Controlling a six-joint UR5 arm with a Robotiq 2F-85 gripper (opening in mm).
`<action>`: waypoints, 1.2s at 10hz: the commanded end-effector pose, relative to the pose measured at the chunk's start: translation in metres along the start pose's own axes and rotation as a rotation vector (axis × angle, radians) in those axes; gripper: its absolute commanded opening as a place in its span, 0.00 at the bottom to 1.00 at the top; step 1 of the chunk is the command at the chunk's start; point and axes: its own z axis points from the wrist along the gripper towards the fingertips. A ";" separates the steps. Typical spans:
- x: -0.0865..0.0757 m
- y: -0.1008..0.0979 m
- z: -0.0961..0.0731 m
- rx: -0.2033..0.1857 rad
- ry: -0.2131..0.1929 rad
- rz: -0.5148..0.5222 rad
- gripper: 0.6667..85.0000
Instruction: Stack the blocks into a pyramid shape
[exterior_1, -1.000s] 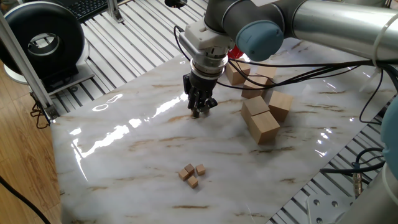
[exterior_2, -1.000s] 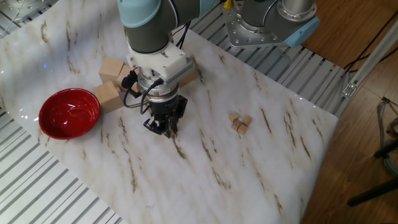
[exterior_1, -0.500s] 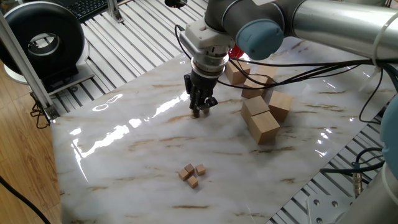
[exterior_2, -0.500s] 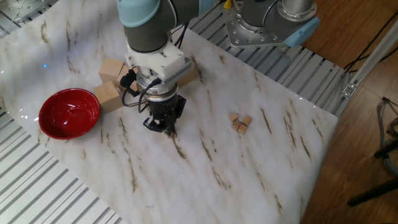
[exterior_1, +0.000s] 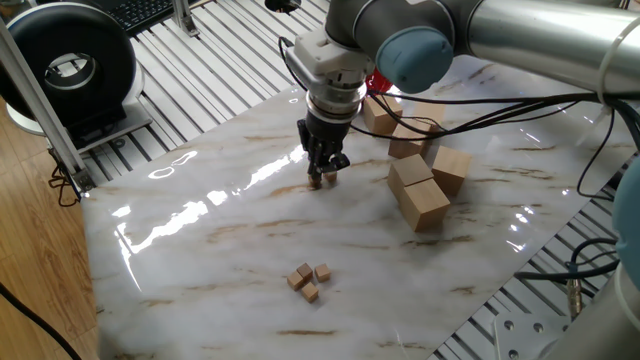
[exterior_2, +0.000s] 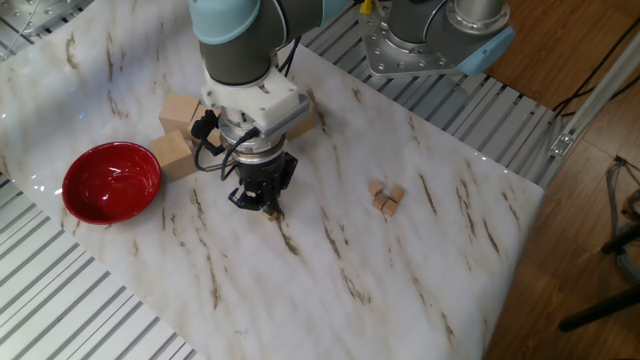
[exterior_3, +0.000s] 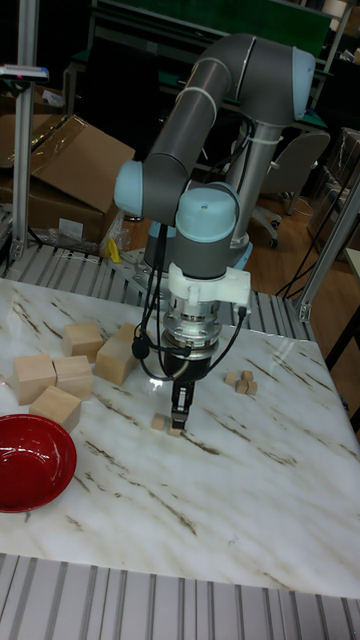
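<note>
My gripper (exterior_1: 322, 181) (exterior_2: 266, 208) (exterior_3: 177, 426) points straight down with its tips at the marble tabletop, left of the big wooden blocks. Its fingers are drawn close together on a tiny tan block (exterior_3: 176, 431) at the tips. A second tiny block (exterior_3: 157, 423) lies on the marble just beside the fingers, apart from them. A small flat cluster of tiny blocks (exterior_1: 309, 280) (exterior_2: 386, 196) (exterior_3: 240, 381) lies well away from the gripper, toward the table's other side. No stacked pyramid shape is in view.
Several large pale wooden blocks (exterior_1: 420, 195) (exterior_2: 172, 152) (exterior_3: 60, 375) sit close behind the arm. A red bowl (exterior_2: 112, 180) (exterior_3: 30, 462) stands at the table edge next to them. A black round device (exterior_1: 70, 65) stands off the table corner.
The fingers have narrowed around the spot at their tips, and the wrist has shifted slightly. The cluster of tiny blocks has not moved.
</note>
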 end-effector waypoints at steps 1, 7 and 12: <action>-0.010 -0.001 0.000 0.000 -0.029 0.011 0.27; -0.008 0.005 0.005 -0.015 -0.037 -0.006 0.39; 0.000 0.011 0.006 -0.024 -0.034 0.003 0.36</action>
